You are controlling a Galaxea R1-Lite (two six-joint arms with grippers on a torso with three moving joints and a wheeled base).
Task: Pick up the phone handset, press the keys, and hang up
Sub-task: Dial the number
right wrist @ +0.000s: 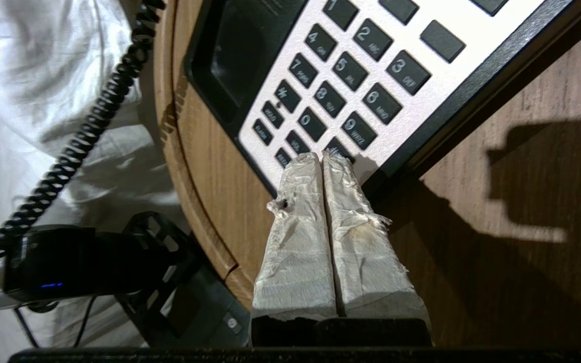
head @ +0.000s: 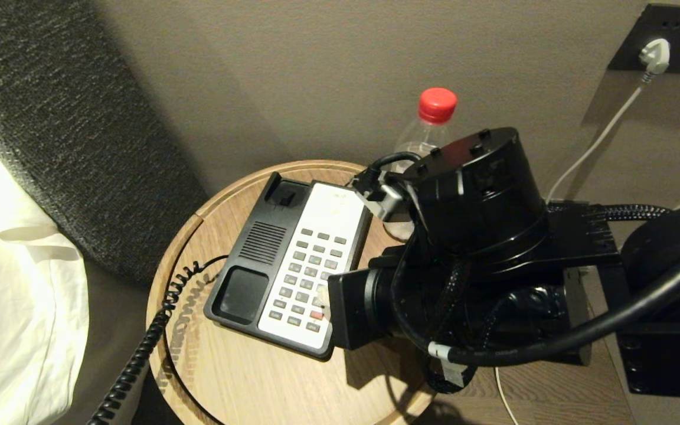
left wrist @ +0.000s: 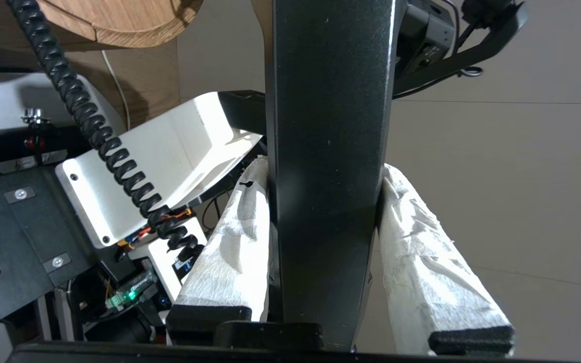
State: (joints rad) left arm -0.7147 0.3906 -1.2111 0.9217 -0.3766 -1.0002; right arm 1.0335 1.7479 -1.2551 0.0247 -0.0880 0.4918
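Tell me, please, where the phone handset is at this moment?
The phone handset is off its cradle, clamped in the left tool below the round table, as the left wrist view shows; its coiled cord trails off the table's left edge.

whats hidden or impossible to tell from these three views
- Head view: the right arm covers most of the right gripper.
- Right wrist view: the closed fingertips hide the key beneath them, so contact is unclear.
- Left wrist view: the phone handset, clamped in the left gripper, has both ends cut off by the frame edges.
- Head view: the left gripper is outside the frame.
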